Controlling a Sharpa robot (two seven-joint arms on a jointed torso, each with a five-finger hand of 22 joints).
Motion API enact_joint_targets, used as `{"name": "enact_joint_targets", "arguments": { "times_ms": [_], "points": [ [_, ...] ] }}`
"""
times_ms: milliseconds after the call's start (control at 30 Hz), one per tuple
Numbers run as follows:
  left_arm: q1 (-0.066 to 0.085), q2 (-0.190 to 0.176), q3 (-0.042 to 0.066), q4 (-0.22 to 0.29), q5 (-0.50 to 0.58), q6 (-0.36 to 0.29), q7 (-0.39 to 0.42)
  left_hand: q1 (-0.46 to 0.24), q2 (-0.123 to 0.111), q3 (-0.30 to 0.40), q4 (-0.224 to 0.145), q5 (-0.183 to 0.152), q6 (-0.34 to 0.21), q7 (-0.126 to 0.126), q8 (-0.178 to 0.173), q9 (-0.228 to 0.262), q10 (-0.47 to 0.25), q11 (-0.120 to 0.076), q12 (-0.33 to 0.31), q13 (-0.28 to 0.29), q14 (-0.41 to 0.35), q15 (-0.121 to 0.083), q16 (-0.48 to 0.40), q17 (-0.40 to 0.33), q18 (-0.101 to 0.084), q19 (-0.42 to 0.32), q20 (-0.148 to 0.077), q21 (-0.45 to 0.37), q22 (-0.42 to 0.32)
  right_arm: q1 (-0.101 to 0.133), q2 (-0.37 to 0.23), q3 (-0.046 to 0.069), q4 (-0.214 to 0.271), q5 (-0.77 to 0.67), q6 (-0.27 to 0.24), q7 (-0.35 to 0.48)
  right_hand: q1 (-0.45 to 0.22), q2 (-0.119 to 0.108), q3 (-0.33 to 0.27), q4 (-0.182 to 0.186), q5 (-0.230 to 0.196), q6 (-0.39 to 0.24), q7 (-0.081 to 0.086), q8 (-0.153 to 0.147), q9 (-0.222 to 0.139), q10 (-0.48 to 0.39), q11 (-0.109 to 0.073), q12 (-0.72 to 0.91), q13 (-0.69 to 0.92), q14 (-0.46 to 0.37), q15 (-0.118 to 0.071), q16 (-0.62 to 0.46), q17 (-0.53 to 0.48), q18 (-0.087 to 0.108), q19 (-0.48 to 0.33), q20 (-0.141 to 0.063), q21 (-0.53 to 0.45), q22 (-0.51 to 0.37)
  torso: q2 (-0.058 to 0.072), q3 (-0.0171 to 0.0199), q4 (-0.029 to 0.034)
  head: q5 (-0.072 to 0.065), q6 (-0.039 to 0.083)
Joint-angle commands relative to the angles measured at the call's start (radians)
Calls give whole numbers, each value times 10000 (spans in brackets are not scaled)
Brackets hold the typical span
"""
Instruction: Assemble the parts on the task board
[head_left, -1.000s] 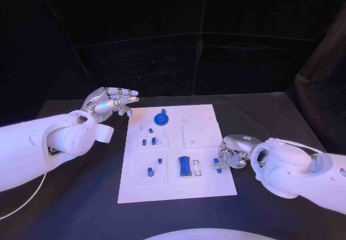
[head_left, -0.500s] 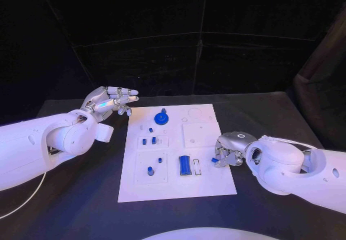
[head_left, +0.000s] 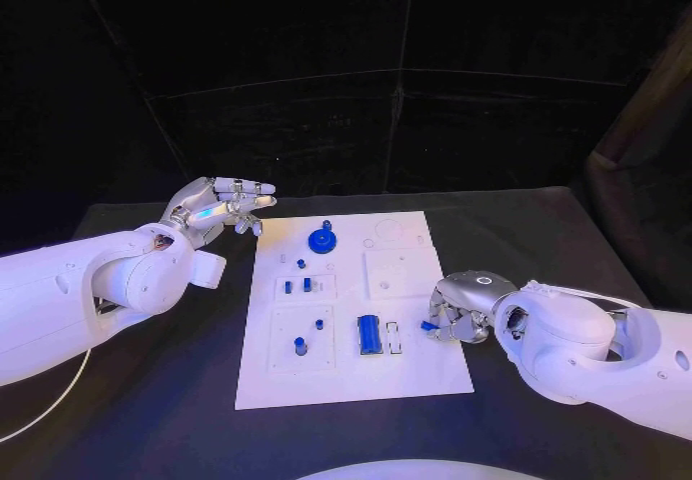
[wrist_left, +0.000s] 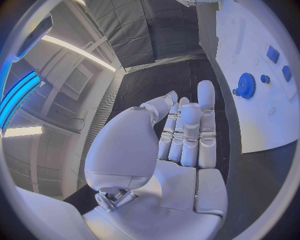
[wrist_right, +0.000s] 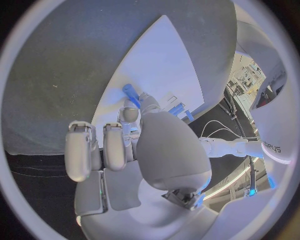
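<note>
The white task board (head_left: 411, 375) lies in the middle of the black table. On it are a blue gear (head_left: 322, 238), small blue parts (head_left: 297, 285), two blue pegs (head_left: 300, 344) and a long blue block (head_left: 369, 332). My right hand (head_left: 462, 308) is at the board's right edge and pinches a small blue piece (head_left: 430, 325) between thumb and fingertip; the right wrist view shows the same piece (wrist_right: 131, 94) just over the board (wrist_right: 164, 60). My left hand (head_left: 216, 206) hovers open off the board's far left corner, and the left wrist view shows the gear (wrist_left: 245, 85) beyond its fingers (wrist_left: 187, 130).
Black table surface (head_left: 144, 400) surrounds the board on all sides. A white cable (head_left: 43, 410) runs along the near left. A dark curtain closes off the back and right.
My right hand has kept its grip on the small blue piece at the board's right edge and held it at about the same height. The left hand has stayed in place.
</note>
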Motion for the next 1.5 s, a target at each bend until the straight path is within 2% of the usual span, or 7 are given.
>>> {"name": "enact_joint_targets", "arguments": {
  "times_ms": [33,267,467,567,667,967,1500],
  "points": [
    [12,8,5,8,29,116,45,-9,64,-47,-2,4,-32,2,40,1,-84,17,47,-5,-53,-1,-51,-17,64,-61,21,-63,-16,-7,-55,-8,187,801,-945,-121,-163,-108,207,199,14,105,-9,-48,36,127,5,97,55,547,-41,64,85,-80,242,-17,98,1562,13,-1,15,-7,-9],
    [12,5,4,17,29,111,50,-9,64,-47,-2,4,-32,2,40,1,-84,17,47,-5,-53,-1,-51,-17,64,-61,21,-63,-16,-4,-43,-6,404,1561,-1590,-137,-388,-266,577,411,170,190,-16,-168,8,198,0,150,121,562,-49,113,171,-96,292,-28,144,1626,23,-2,8,21,-52],
    [13,0,4,30,29,107,53,-9,64,-47,-2,4,-32,2,40,1,-84,17,47,-5,-53,-1,-51,-17,64,-61,21,-63,-16,-3,140,-6,351,2337,-1865,-185,-529,-392,767,426,346,238,-13,-228,-2,215,2,144,136,564,-47,124,196,-98,296,-28,148,1634,19,-14,7,39,-93],
    [13,-2,4,37,29,109,54,-9,64,-47,-2,4,-32,2,40,1,-84,17,47,-5,-53,-1,-51,-17,64,-61,21,-63,-16,-3,244,-6,304,2627,-1972,-220,-692,-512,892,421,595,288,-11,-271,-2,240,5,151,155,568,-47,136,221,-99,301,-26,153,1644,20,-10,15,39,-106],
    [14,-12,4,47,29,104,53,-9,64,-47,-2,4,-32,2,40,1,-84,17,47,-5,-53,-1,-51,-17,64,-61,21,-63,-16,-3,418,-7,189,3108,-1910,-266,-999,-606,917,427,1154,345,-5,-316,7,281,13,178,193,572,-38,151,252,-102,307,-21,158,1654,18,-10,16,56,-126],
    [16,-21,4,67,29,112,50,-9,64,-47,-2,4,-32,2,40,1,-84,17,47,-5,-53,-1,-51,-17,64,-61,21,-63,-16,-3,800,-8,-18,3625,-1533,-342,-1393,-589,888,422,1707,492,-45,-332,53,322,-12,164,209,577,-54,164,285,-102,311,-28,161,1664,19,-7,14,67,-165],
    [17,-29,4,72,29,98,52,3,66,-53,-18,5,-40,3,42,-1,-97,18,56,-7,-61,-3,-53,-40,65,-60,20,-68,-20,-4,1054,-9,-167,3553,-1192,-418,-1510,-581,858,422,1839,598,-80,-299,88,348,-38,187,238,571,-72,150,270,-100,305,-41,155,1659,8,-5,4,102,-184]
  ]
}}
